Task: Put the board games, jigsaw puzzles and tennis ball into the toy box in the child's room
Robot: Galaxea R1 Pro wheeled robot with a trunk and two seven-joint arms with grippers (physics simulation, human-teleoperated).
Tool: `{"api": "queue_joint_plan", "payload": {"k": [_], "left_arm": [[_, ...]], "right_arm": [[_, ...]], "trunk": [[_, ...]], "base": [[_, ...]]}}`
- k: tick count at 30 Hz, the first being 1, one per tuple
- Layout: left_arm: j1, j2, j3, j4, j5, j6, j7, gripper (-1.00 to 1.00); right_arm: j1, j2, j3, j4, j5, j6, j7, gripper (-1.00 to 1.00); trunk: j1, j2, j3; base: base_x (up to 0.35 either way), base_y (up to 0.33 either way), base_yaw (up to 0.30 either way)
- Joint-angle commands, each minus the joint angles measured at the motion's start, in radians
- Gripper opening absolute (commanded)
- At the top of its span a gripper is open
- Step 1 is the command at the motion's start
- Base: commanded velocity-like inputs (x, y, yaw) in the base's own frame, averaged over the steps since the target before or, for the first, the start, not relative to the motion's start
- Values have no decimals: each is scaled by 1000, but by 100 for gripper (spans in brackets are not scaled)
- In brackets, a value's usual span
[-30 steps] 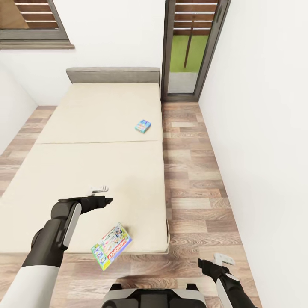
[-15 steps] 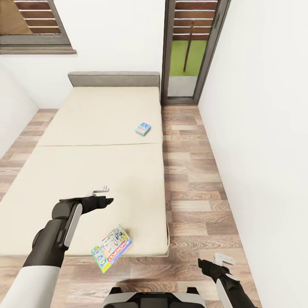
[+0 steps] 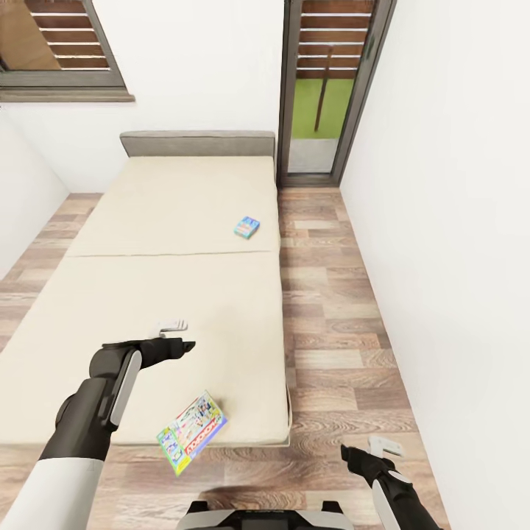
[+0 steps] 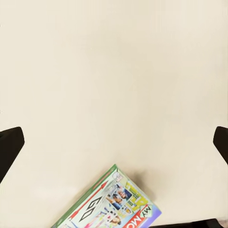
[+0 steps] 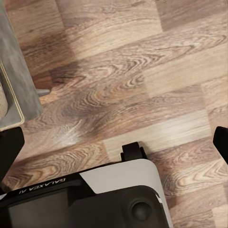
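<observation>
Board games first: green-edged box (image 3: 191, 432) lying flat and skewed at the near right corner of the bed (image 3: 147, 294), one corner jutting past the near edge; small blue box (image 3: 247, 227) far up the cream cover, close to the right edge. Same green-edged box (image 4: 111, 204) seen from the left wrist, printed face up, untouched.

Left end effector (image 3: 173, 335) hovering above the cover, a little beyond and left of the green-edged box, fingers spread wide and holding nothing. Right end effector (image 3: 379, 450) low over the wood-plank floor (image 3: 331, 309) to the right of the bed, also spread and empty, just above the robot's own base (image 5: 118, 194).

Step in hand, by the look of it: collecting the first of the two bed games, nothing grasped yet. Next move likely calling for a pull back and down toward the green-edged box, jaws lined up across its narrower sides or onto the overhanging corner, since a thin box lying flat on soft bedding offers little to pinch.

No container within these views; contents of the toy box impossible to judge.
</observation>
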Motion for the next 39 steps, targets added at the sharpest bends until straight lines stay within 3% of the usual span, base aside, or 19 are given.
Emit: {"api": "queue_joint_plan", "payload": {"k": [1, 39], "left_arm": [[-1, 0, 1, -1, 6, 6, 1, 100], [1, 1, 1, -1, 6, 6, 1, 100]], "right_arm": [[0, 1, -1, -2, -8, 5, -3, 100], [0, 2, 0, -2, -7, 5, -4, 100]], "trunk": [[1, -2, 0], [1, -2, 62]], "base": [[0, 0, 0], [0, 0, 0]]}}
